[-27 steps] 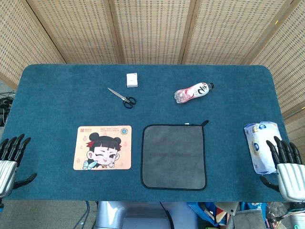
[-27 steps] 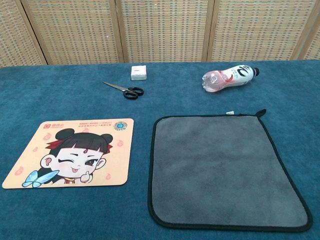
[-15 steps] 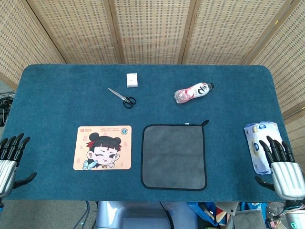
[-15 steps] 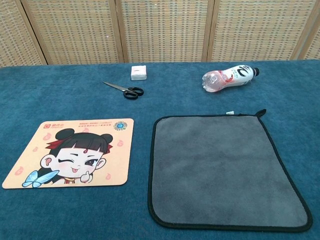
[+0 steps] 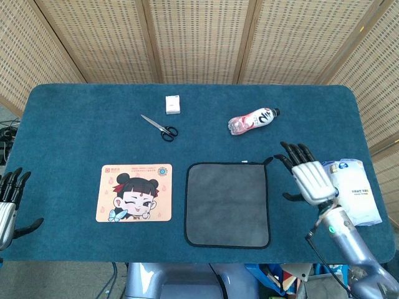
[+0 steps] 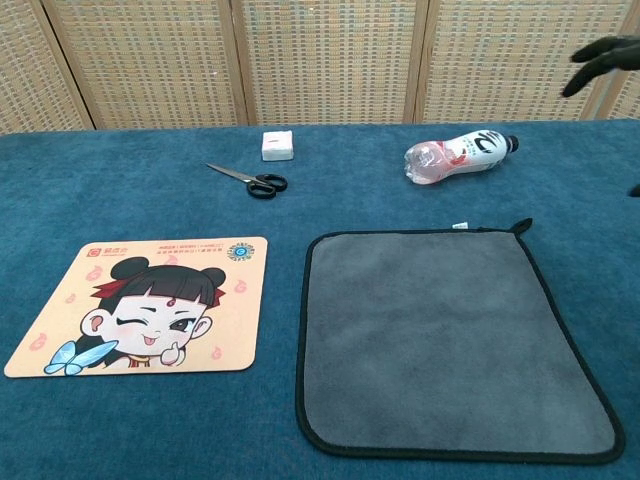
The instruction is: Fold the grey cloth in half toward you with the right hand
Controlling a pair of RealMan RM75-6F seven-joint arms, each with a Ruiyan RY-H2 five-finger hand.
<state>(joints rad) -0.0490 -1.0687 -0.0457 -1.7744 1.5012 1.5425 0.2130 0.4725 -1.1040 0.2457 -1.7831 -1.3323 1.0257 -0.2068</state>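
The grey cloth (image 5: 227,204) with its black border lies flat and unfolded on the blue table, also filling the lower right of the chest view (image 6: 450,335). A small loop tab sticks out at its far right corner. My right hand (image 5: 307,177) hovers just right of that corner, raised, fingers spread, holding nothing; only its dark fingertips (image 6: 603,55) show at the chest view's top right. My left hand (image 5: 7,202) stays off the table's near left edge, fingers apart and empty.
A cartoon mouse pad (image 5: 134,192) lies left of the cloth. Scissors (image 5: 159,127), a small white box (image 5: 173,104) and a lying pink bottle (image 5: 252,120) sit farther back. A tissue pack (image 5: 356,190) lies at the right edge, beside my right hand.
My right hand has lowered slightly from over the table's near right edge and swung left and forward, now beside the cloth's far right corner. The left hand stayed at about the same height.
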